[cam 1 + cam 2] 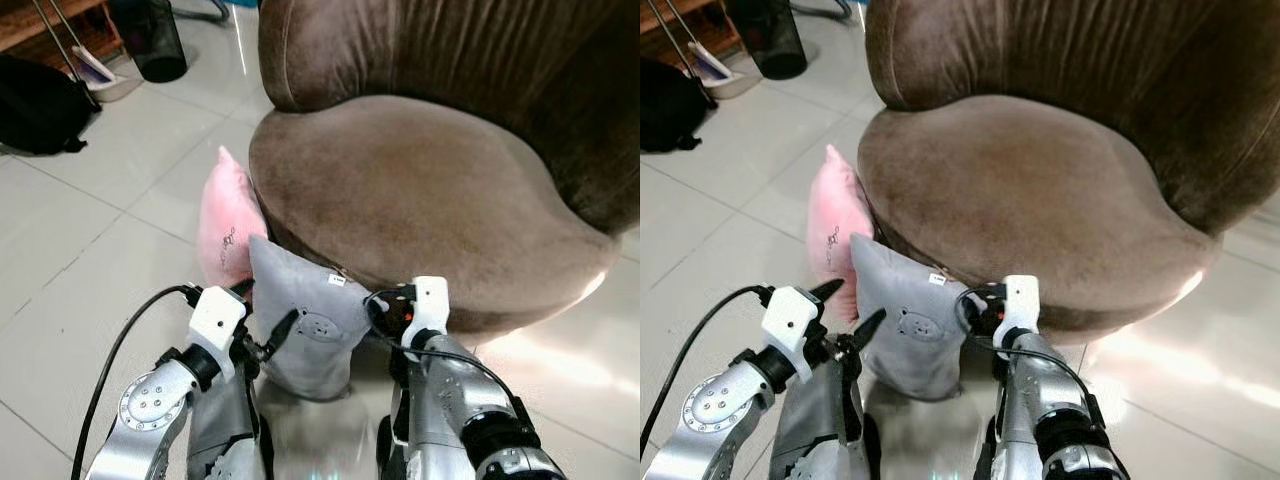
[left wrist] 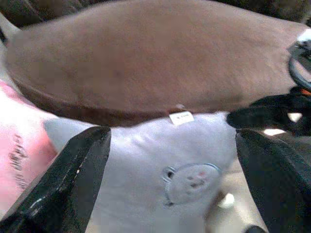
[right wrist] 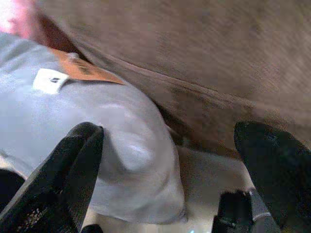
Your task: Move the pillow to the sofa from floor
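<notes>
A grey pillow (image 1: 310, 325) with a small bear face and a white tag stands on the tiled floor, leaning against the front of the round brown sofa (image 1: 420, 190). A pink pillow (image 1: 228, 225) leans on the sofa just to its left. My left gripper (image 1: 262, 315) is open at the grey pillow's left edge, and in the left wrist view the pillow (image 2: 160, 160) sits between its spread fingers (image 2: 73, 184). My right gripper (image 1: 388, 312) is open at the pillow's right side, its fingers (image 3: 68, 174) spanning the pillow's corner (image 3: 121, 155) and the sofa base.
A black bag (image 1: 40, 105), a black bin (image 1: 150, 40) and a dustpan (image 1: 100, 78) sit at the far left near a wooden shelf. Light tiled floor (image 1: 90, 250) stretches to the left of the pillows. The sofa's backrest (image 1: 450, 50) rises behind the seat.
</notes>
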Available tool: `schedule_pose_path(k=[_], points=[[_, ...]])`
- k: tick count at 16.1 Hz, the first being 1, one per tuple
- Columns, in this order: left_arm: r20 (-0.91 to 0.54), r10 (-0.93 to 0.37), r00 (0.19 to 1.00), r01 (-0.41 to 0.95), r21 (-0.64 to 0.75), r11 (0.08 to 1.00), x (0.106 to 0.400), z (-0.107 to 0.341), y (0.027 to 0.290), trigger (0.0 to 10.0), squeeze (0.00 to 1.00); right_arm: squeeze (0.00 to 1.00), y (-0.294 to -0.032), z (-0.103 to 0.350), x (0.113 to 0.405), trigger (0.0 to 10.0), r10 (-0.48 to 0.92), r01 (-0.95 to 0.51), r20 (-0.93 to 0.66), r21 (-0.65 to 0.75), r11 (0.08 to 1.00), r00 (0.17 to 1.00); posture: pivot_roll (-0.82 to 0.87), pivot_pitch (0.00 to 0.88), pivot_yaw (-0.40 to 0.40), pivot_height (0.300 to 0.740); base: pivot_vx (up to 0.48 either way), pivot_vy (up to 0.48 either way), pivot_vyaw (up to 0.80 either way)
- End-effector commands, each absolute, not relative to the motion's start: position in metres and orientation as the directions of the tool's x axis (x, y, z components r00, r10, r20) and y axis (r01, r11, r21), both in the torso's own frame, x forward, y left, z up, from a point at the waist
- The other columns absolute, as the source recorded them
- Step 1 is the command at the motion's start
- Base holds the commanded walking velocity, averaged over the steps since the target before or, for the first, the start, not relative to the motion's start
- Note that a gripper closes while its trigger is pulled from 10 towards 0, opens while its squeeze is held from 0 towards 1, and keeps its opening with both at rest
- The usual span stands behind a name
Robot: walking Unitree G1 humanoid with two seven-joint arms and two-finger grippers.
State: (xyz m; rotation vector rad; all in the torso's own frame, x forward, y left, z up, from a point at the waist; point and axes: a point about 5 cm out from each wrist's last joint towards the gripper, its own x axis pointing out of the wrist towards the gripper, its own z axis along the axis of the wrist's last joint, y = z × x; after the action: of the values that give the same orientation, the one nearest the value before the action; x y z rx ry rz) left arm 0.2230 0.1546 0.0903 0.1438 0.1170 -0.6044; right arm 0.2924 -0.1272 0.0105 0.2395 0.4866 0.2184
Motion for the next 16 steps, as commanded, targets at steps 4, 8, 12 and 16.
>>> schedule_pose_path(k=[4, 8, 12, 16], points=[[-0.178, -0.597, 0.782, 0.614, 0.062, 0.787, 0.215, 0.091, 0.154, 10.0, 0.00, 1.00, -0.121, 0.002, 0.294, 10.0, 0.260, -0.056, -0.479, 0.398, 0.915, 0.838, 0.13, 0.236, 0.036, 0.501, 0.000, 0.000, 0.00], [-0.191, -0.605, 0.773, 0.623, 0.049, 0.781, 0.220, 0.094, 0.155, 10.0, 0.00, 0.74, -0.110, 0.003, 0.297, 10.0, 0.327, 0.021, -0.436, 0.625, 0.780, 0.839, 0.14, 0.250, 0.048, 0.501, 0.000, 0.000, 0.00], [-0.209, -0.606, 0.768, 0.624, 0.032, 0.780, 0.231, 0.079, 0.136, 10.0, 0.00, 0.00, -0.101, 0.010, 0.300, 10.0, 0.377, -0.058, -0.350, 0.662, 0.747, 0.858, 0.15, 0.261, 0.055, 0.501, 0.000, 0.000, 0.00], [-0.216, -0.627, 0.748, 0.645, 0.017, 0.764, 0.222, 0.071, 0.105, 10.0, 0.00, 0.00, -0.096, 0.013, 0.301, 6.4, 0.391, -0.097, -0.303, 0.670, 0.736, 0.869, 0.15, 0.263, 0.060, 0.501, 0.000, 0.000, 0.00]])
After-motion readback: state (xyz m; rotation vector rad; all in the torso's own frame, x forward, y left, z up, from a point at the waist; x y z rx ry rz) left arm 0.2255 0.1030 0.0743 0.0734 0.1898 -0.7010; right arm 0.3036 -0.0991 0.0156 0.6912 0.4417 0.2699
